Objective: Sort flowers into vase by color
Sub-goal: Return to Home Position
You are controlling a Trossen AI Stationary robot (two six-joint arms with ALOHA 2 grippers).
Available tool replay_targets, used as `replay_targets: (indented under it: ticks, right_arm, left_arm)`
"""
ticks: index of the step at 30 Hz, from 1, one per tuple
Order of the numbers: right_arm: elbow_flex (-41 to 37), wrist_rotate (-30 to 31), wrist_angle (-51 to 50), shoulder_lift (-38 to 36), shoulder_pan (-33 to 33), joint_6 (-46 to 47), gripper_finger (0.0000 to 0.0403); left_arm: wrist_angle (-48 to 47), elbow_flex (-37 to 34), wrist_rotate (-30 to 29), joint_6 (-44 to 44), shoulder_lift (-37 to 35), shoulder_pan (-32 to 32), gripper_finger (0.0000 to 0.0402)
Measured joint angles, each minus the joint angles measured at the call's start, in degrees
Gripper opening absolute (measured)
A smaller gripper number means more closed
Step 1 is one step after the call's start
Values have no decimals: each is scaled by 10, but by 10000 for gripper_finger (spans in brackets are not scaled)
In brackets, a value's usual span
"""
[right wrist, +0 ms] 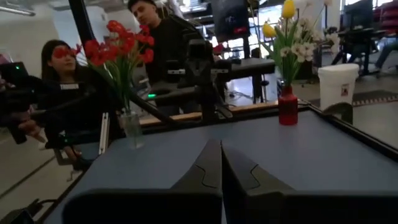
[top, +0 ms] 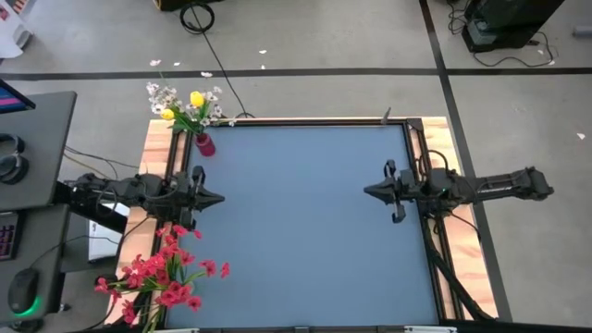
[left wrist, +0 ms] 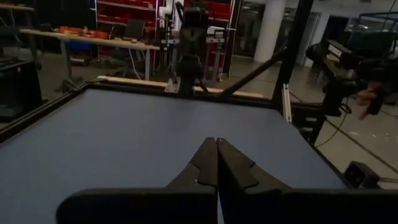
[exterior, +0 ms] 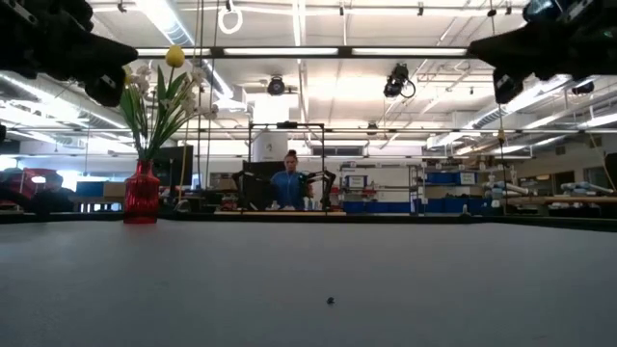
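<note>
Left gripper (top: 218,197) and right gripper (top: 367,191) hang over opposite sides of the table (top: 305,231), jaws pressed together and empty: still moving, I judge, sorting finished. The red vase (top: 203,144) stands at the far left corner holding yellow tulips (top: 196,98) and white sprays (top: 159,94); red blossoms (top: 165,270) sit apart by colour in a clear glass (right wrist: 132,129).

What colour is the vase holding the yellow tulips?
Red vase; clearest in the right wrist view.

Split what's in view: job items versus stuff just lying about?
Job: red vase holding yellow tulips and white blossoms; red flowers in clear vase; left pincer, right pincer, both shut.
Lying about: white bucket, mouse, floor cable.
</note>
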Motion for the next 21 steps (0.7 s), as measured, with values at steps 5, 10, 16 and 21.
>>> replay_targets:
  ticks: [5,10,16,21]
  right_arm:
    - [-29,8,4,-40,5,9,0]
    - [-58,-28,2,-88,-14,18,0]
    - [-84,-83,-20,-142,-52,52,0]
    - [-84,-107,-27,-160,-71,42,0]
  left_arm:
    - [-1,-14,-30,10,0,0,0]
    - [2,-17,-46,32,-1,3,0]
    - [5,-17,-45,48,-2,3,0]
    - [38,-20,-30,52,-1,3,0]
